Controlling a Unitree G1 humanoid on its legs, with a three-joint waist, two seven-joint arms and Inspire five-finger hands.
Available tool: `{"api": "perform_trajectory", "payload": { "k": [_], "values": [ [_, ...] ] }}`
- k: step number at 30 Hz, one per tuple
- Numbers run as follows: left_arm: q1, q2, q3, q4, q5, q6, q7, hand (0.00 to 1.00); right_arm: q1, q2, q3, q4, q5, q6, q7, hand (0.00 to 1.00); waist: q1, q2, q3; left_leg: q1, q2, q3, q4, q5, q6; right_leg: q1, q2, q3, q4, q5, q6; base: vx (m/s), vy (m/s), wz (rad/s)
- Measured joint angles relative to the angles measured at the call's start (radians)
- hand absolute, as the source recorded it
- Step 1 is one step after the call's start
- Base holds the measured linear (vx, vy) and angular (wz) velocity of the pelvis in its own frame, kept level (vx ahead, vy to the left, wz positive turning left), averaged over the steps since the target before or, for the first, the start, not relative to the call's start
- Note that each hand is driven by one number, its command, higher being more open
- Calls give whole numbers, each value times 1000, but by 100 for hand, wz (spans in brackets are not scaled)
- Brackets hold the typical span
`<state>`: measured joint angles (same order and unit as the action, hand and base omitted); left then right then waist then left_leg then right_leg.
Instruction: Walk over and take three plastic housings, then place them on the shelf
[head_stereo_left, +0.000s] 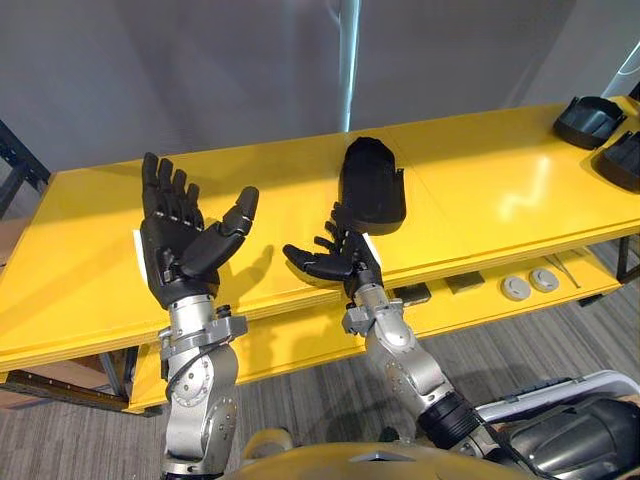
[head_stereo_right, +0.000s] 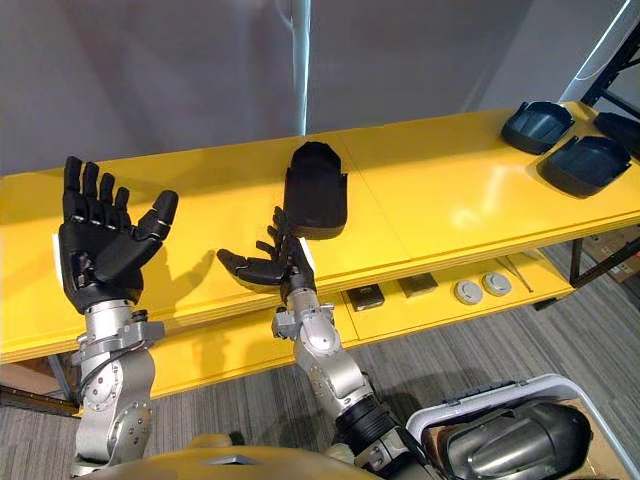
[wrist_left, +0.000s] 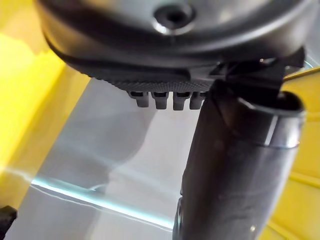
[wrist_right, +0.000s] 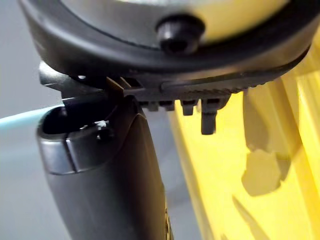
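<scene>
A black plastic housing (head_stereo_left: 373, 186) lies on the top board of the yellow shelf (head_stereo_left: 480, 190), in the middle. Three more black housings (head_stereo_right: 537, 125) (head_stereo_right: 585, 163) sit at the shelf's far right end. My right hand (head_stereo_left: 340, 256) hovers open just in front of the middle housing, fingers straight and pointing toward it, a short gap between them. My left hand (head_stereo_left: 178, 235) is raised upright over the left part of the shelf, palm showing, fingers spread and open, holding nothing. Both wrist views show straight fingers (wrist_left: 165, 99) (wrist_right: 209, 112) with nothing in them.
A lower yellow board (head_stereo_left: 480, 300) under the top one carries two round grey discs (head_stereo_left: 530, 284) and small dark flat parts (head_stereo_left: 412, 294). A grey wall stands behind the shelf. Grey carpet (head_stereo_right: 500, 350) lies below. A dark metal rack (head_stereo_right: 612, 70) stands at the far right.
</scene>
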<state>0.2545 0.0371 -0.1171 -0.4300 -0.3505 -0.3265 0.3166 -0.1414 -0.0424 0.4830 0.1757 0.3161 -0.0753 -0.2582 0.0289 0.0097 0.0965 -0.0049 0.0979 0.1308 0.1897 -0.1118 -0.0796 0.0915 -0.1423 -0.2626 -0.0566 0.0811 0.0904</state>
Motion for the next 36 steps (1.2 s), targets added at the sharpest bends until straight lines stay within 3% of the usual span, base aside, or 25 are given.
{"api": "perform_trajectory", "payload": {
  "k": [7,19,36],
  "values": [
    [-2,1,-52,50,-7,0,1,100,0,11,-1,14,-64,0,-78,100,-1,-4,-4,16,-1,2,-38,18,0,-1,-5,-2,1,0,0,-10,1,0],
    [-2,3,-110,70,-51,2,-15,100,12,23,-39,17,-76,0,-123,100,-2,-18,-12,16,0,8,-39,22,-1,-3,-4,-2,2,-1,0,-3,0,0],
    [-4,19,-139,71,-53,4,-15,100,34,24,-71,6,-112,0,-117,100,-5,-23,-16,16,0,14,-39,21,-1,-6,-3,4,2,-1,0,0,0,0]
  ]
}}
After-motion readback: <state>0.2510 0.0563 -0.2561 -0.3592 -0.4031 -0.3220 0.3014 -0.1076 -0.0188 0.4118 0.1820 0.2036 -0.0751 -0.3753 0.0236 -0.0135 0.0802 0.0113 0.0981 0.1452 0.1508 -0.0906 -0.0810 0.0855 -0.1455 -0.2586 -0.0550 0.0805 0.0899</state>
